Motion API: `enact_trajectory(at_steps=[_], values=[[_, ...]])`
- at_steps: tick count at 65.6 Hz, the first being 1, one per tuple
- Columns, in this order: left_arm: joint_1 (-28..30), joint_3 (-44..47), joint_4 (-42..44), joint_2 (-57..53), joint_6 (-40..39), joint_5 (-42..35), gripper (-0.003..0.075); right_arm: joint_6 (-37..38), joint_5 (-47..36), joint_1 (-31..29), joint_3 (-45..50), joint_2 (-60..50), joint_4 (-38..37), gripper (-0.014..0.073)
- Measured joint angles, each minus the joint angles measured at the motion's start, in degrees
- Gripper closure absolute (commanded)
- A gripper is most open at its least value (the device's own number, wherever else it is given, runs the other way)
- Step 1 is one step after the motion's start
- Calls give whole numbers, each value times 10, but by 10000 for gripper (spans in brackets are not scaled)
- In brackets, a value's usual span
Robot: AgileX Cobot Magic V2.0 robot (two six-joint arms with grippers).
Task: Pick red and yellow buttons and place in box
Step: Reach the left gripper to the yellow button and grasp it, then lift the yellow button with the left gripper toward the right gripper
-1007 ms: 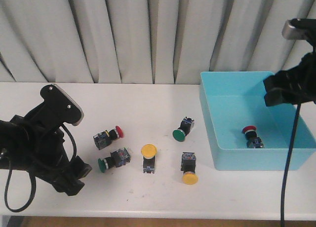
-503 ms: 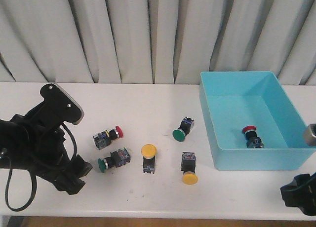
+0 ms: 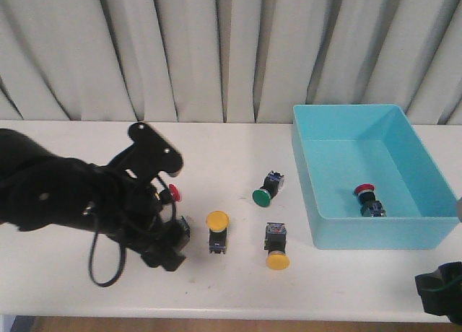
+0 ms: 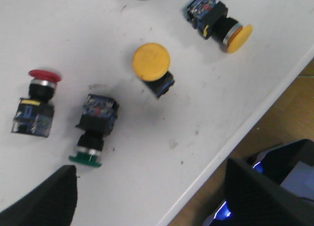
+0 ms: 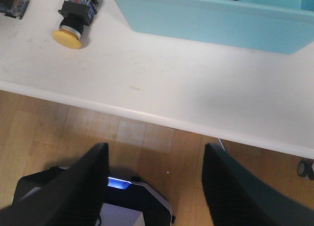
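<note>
A red button (image 3: 174,193) lies beside my left arm; it also shows in the left wrist view (image 4: 40,83). One yellow button (image 3: 217,221) stands cap up, also seen from the left wrist (image 4: 151,61). Another yellow button (image 3: 277,256) lies on its side (image 4: 225,27) (image 5: 73,24). The turquoise box (image 3: 310,173) at the right holds a red button (image 3: 365,190). My left gripper (image 3: 162,254) (image 4: 152,201) is open and empty, well above the table's front part near the buttons. My right gripper (image 3: 442,289) (image 5: 154,186) is partly open and empty, out past the table's front edge, over the floor.
A green-capped button (image 3: 262,195) lies between the yellow ones and the box. Another green-capped button (image 4: 93,132) lies by my left fingers, mostly hidden behind the arm in the front view. The table's front edge (image 5: 147,113) runs close by. Curtains hang behind.
My left arm has swung right, over the red and green-capped buttons. My right arm has dropped from above the box to the lower right, off the table's front.
</note>
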Motion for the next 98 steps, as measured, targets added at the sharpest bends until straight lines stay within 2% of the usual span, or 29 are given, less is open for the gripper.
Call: enact_trajectory(at_steps=[15, 31, 58, 59, 82, 98], values=[[-13, -110, 0, 135, -82, 3, 127, 0, -1, 0, 0, 0, 1, 172], [-13, -210, 0, 249, -138, 22, 127, 0, -1, 0, 0, -1, 1, 172], [-13, -258, 0, 352, -201, 31, 129, 0, -1, 0, 0, -1, 2, 172], [-13, -258, 9, 362, -217, 29, 165, 0, -1, 0, 0, -1, 2, 172], [-13, -258, 16, 362, -227, 25, 407, 0, -1, 0, 0, -1, 2, 172], [-13, -258, 16, 362, -228, 24, 527, 0, -1, 0, 0, -1, 2, 172]])
